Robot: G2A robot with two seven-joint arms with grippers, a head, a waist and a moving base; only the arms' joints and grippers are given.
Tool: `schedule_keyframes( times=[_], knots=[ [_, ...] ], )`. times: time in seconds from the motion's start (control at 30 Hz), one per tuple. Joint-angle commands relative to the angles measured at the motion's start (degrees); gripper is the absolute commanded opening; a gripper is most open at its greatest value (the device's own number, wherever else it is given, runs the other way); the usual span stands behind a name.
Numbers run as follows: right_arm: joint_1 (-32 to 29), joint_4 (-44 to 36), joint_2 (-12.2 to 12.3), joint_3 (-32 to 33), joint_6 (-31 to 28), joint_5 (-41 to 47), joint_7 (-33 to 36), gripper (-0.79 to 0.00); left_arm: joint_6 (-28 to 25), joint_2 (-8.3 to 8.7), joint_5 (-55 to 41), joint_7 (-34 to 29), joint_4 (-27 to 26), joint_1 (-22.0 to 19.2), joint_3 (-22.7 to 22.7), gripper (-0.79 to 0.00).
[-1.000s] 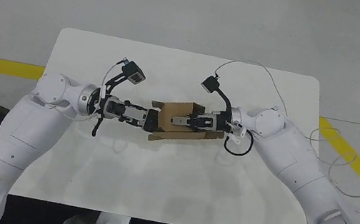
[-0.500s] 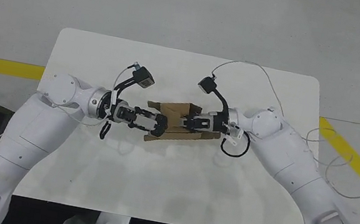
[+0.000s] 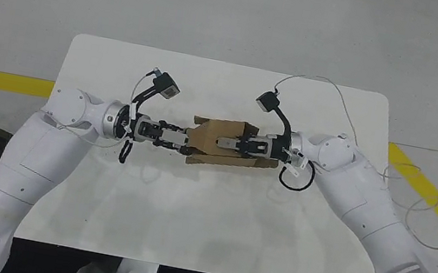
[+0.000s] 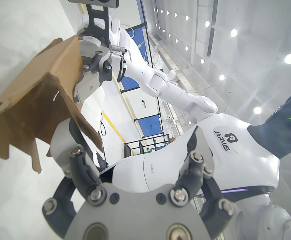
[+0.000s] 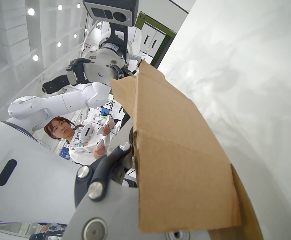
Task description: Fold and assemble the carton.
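Carton (image 3: pixel 222 130) (brown) between left gripper (image 3: pixel 184 139) and right gripper (image 3: pixel 225 144)

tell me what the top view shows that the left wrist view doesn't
Top view adds the white table's full outline, with both arms meeting at the carton near its middle. Left wrist view adds the left pincer spread open, one finger beside a flap. Both share the carton and the right pincer at it.
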Motion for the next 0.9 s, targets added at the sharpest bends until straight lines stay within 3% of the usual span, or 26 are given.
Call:
schedule_keyframes(
  times=[0.0,0.2,0.53,0.87],
  knots=[
    [-0.43,-0.3,0.46,0.85,0.15,-0.28,0.15,-0.785,0.02,0.06,0.11,0.15,0.02,0.16,-0.43,0.0],
    [-1.97,-1.96,1.92,3.45,0.7,-0.91,0.7,-0.785,-0.04,0.1,0.36,0.47,0.11,0.32,-0.76,0.0],
    [-1.97,-1.96,1.92,3.45,0.7,-0.91,0.7,-0.785,-0.04,0.1,0.36,0.47,0.11,0.32,-0.76,0.0],
    [-4.87,-6.89,2.84,5.8,4.93,-3.62,1.08,-0.785,1.5,0.28,2.73,3.42,-2.4,2.33,-1.63,0.0]
  ],
)
